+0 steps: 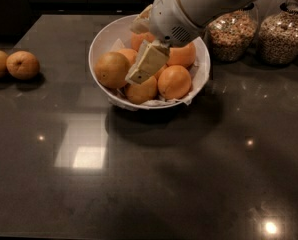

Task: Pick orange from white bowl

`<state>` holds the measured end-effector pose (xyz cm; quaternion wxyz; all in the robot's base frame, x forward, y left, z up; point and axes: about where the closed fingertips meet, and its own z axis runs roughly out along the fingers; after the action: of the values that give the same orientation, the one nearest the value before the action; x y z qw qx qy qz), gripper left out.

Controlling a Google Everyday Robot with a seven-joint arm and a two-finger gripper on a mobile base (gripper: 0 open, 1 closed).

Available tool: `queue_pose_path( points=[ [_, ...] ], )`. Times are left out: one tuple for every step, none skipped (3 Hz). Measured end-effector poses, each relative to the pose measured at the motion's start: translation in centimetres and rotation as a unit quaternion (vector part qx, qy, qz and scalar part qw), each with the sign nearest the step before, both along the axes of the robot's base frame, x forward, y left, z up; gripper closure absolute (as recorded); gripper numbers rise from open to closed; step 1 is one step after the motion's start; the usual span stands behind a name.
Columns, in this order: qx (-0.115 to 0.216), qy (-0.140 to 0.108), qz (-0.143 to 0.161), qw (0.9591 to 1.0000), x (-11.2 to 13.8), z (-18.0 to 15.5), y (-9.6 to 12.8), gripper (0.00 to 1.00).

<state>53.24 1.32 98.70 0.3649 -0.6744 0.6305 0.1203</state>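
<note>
The white bowl (100, 41) stands at the back middle of the dark counter, lined with crumpled white paper and holding several oranges. A large orange (111, 69) lies at its left, another orange (174, 82) at the front right, and a smaller orange (142, 91) at the front. My gripper (143, 68), cream coloured below a white wrist, reaches down into the bowl from the upper right. Its tip is among the oranges, between the large left one and the front right one. It hides part of the oranges at the back.
Two loose oranges (22, 65) lie on the counter at the far left edge. Two glass jars of grain (232, 31) (284, 36) stand at the back right, close beside the bowl. The dark counter (154, 184) extends in front of the bowl.
</note>
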Motion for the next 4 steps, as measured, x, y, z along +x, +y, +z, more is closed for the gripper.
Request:
queue_pose_path(
  points=[
    [-0.001, -0.001, 0.005, 1.0000, 0.0, -0.1, 0.4, 0.26],
    [-0.003, -0.003, 0.024, 0.9997, 0.1, -0.5, 2.0, 0.32],
    [-0.008, 0.000, 0.038, 0.9992, 0.6, -1.3, 2.9, 0.35],
    [-0.018, -0.004, 0.050, 0.9986, 1.4, -1.9, 3.4, 0.34]
  ],
)
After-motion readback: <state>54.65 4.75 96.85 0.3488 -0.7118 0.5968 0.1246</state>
